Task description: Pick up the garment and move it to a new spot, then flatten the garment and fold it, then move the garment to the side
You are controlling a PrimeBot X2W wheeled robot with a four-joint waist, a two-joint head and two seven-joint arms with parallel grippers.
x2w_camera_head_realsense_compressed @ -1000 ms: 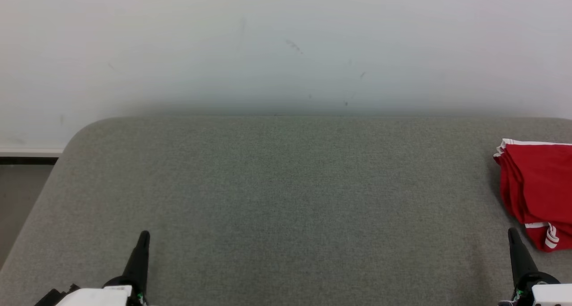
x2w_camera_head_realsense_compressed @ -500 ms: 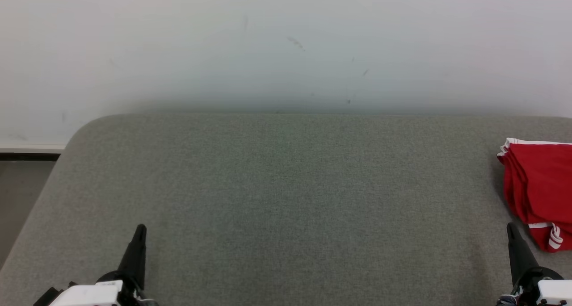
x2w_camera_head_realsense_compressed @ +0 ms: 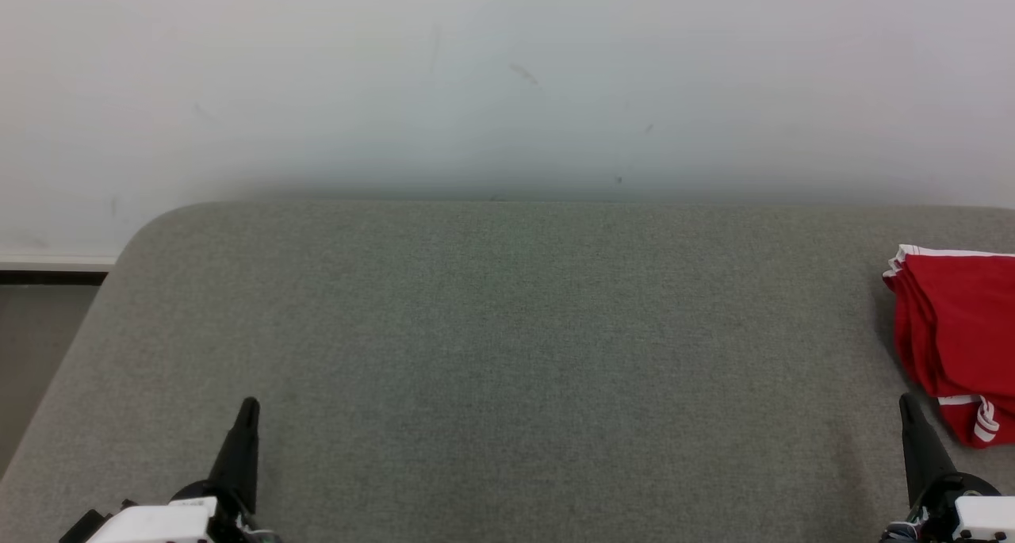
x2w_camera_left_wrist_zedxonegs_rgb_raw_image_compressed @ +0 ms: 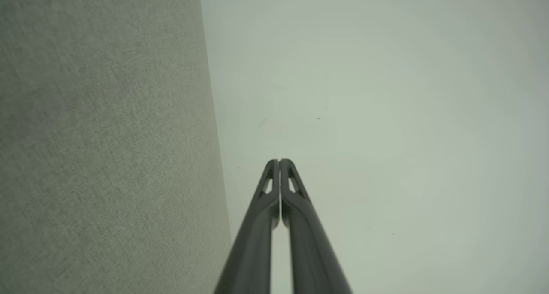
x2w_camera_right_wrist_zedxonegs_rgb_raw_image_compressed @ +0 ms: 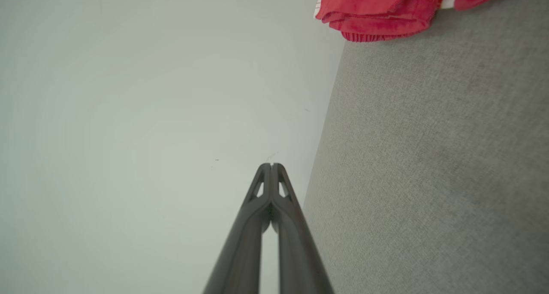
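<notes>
Garment (x2w_camera_head_realsense_compressed: pixel 963 337), red with white trim, rests on the largest thing in the scene, a wide grey fabric surface (x2w_camera_head_realsense_compressed: pixel 507 353) with a rounded far-left corner. This surface covers the lower half of the head view. Behind it stands a pale wall (x2w_camera_head_realsense_compressed: pixel 507 75) with a few small dark marks. At the far left, past the edge of the surface, a narrow piece of floor (x2w_camera_head_realsense_compressed: pixel 32 353) shows under a skirting strip (x2w_camera_head_realsense_compressed: pixel 51 269).

The garment is a folded, layered bundle at the far right side of the surface, partly cut off by the edge of the head view. In the right wrist view its stacked red edges (x2w_camera_right_wrist_zedxonegs_rgb_raw_image_compressed: pixel 377 10) hang at the top, on the grey fabric (x2w_camera_right_wrist_zedxonegs_rgb_raw_image_compressed: pixel 429 178).

The left gripper (x2w_camera_head_realsense_compressed: pixel 248 407) is at the lower left, well apart from the garment. Its two dark fingers are pressed together with nothing between them, as the left wrist view shows clearly (x2w_camera_left_wrist_zedxonegs_rgb_raw_image_compressed: pixel 279 161). The right gripper (x2w_camera_head_realsense_compressed: pixel 906 400) is at the lower right, near the lower corner of the garment but not touching it. Its fingers also meet at the tips and are empty (x2w_camera_right_wrist_zedxonegs_rgb_raw_image_compressed: pixel 271 165).
</notes>
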